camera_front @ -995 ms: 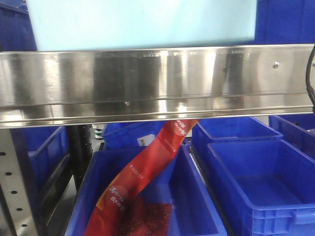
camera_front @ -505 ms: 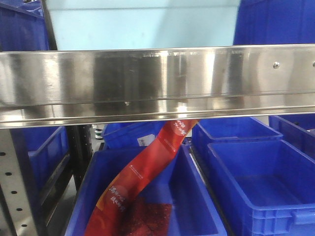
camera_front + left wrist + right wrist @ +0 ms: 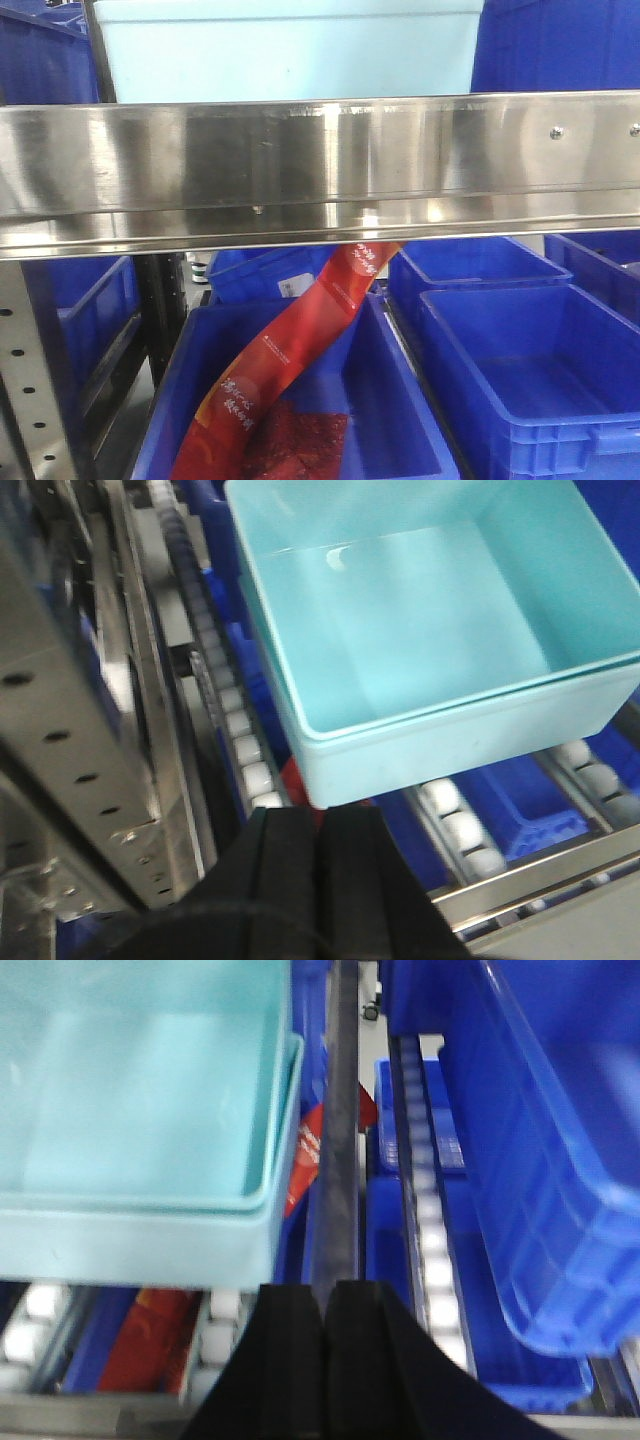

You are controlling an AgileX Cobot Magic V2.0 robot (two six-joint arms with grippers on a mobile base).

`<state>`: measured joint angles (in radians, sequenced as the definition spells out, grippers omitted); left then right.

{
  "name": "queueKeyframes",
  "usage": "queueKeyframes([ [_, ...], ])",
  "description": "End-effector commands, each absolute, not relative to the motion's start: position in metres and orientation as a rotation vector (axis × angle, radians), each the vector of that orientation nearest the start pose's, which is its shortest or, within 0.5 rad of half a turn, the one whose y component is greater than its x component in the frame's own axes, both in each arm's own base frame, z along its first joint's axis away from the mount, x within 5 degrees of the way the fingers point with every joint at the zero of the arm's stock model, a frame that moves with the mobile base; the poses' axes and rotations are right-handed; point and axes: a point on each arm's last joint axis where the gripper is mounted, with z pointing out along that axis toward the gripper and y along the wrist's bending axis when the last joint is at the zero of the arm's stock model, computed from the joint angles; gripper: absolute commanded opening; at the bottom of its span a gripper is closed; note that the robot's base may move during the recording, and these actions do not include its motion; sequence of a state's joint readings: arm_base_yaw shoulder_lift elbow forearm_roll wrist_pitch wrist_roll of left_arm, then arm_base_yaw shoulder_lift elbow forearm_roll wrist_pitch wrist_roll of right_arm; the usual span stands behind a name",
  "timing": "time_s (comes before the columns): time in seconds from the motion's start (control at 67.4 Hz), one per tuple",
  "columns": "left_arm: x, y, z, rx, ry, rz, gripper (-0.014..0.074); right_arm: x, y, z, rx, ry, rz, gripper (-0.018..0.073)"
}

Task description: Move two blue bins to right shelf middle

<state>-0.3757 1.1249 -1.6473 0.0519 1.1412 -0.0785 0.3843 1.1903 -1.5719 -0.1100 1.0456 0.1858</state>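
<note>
A pale blue bin (image 3: pixel 290 48) stands on the roller shelf above the steel rail (image 3: pixel 320 165). In the left wrist view the pale blue bin (image 3: pixel 430 630) is empty and rests on white rollers (image 3: pixel 250 770). My left gripper (image 3: pixel 320 825) is shut and empty, just in front of its near left corner. In the right wrist view the pale blue bin (image 3: pixel 140 1120) lies to the left. My right gripper (image 3: pixel 325 1295) is shut and empty, in line with the dark divider rail (image 3: pixel 343 1110). A dark blue bin (image 3: pixel 540 1160) sits to the right.
Below the steel rail stand several dark blue bins (image 3: pixel 520 370); one (image 3: pixel 400 420) holds a long red packet (image 3: pixel 290 370). A perforated shelf upright (image 3: pixel 30 380) is at the left and also shows in the left wrist view (image 3: pixel 70 730). More dark blue bins (image 3: pixel 560 45) flank the pale one.
The pale blue bin has slid further back on the shelf and come to rest. A black cable at the right edge has left the front view.
</note>
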Motion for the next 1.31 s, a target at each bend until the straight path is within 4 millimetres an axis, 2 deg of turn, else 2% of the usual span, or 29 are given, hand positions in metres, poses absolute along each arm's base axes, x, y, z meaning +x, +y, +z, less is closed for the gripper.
queueKeyframes([
  [0.0,0.158,-0.057,0.502,0.301,2.023,-0.207,-0.0111,0.193,0.067,0.469,-0.223,2.119,0.177,-0.0162],
  [0.089,0.140,-0.050,0.482,0.291,1.964,-0.214,-0.0111,0.176,0.060,0.450,-0.230,2.089,0.183,-0.0162],
  [0.401,0.080,-0.028,0.394,0.260,1.754,-0.269,-0.0111,0.114,0.039,0.360,-0.250,1.918,0.236,-0.0162],
  [0.475,0.066,-0.022,0.379,0.253,1.694,-0.280,-0.0111,0.101,0.034,0.341,-0.251,1.878,0.247,-0.0162],
  [0.638,0.045,-0.015,0.355,0.238,1.548,-0.305,-0.0111,0.073,0.023,0.314,-0.253,1.743,0.255,-0.0162],
  [0.831,0.036,-0.011,0.340,0.234,1.499,-0.310,-0.0111,0.052,0.015,0.307,-0.242,1.610,0.266,-0.0162],
  [1.292,0.036,-0.011,0.340,0.234,1.501,-0.309,-0.0111,0.051,0.015,0.308,-0.241,1.595,0.268,-0.0162],
])
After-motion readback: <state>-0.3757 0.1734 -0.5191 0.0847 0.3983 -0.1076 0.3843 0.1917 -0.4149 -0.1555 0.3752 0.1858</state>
